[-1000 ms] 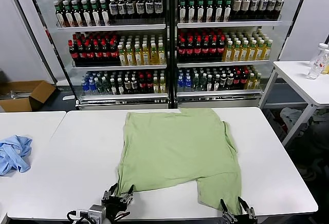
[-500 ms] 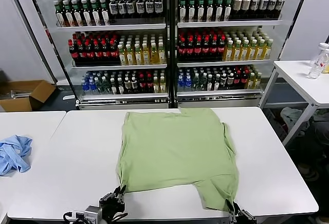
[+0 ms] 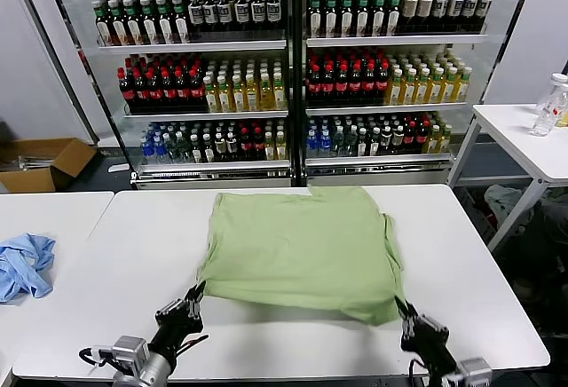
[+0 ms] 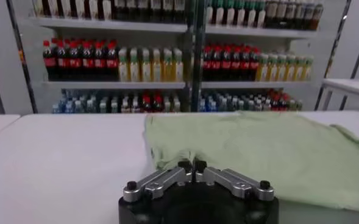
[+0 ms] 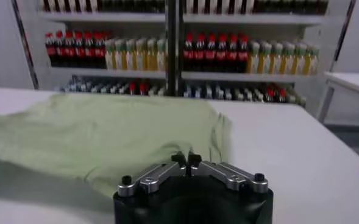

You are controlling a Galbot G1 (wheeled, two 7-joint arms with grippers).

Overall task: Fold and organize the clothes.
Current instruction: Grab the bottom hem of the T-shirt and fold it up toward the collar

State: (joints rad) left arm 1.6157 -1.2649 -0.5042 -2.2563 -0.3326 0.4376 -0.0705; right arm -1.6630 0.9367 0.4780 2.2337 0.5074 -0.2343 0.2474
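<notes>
T-shirt (image 3: 302,249) lies on the white table (image 3: 133,263), near hem corners pinched by the left gripper (image 3: 193,296) and right gripper (image 3: 405,314), so the first fold looks underway and both should probably carry that edge toward the collar evenly.

No text, brand or number can be read anywhere; the labels on the bottles (image 3: 266,76) in the coolers (rows of them) are illegible.
</notes>
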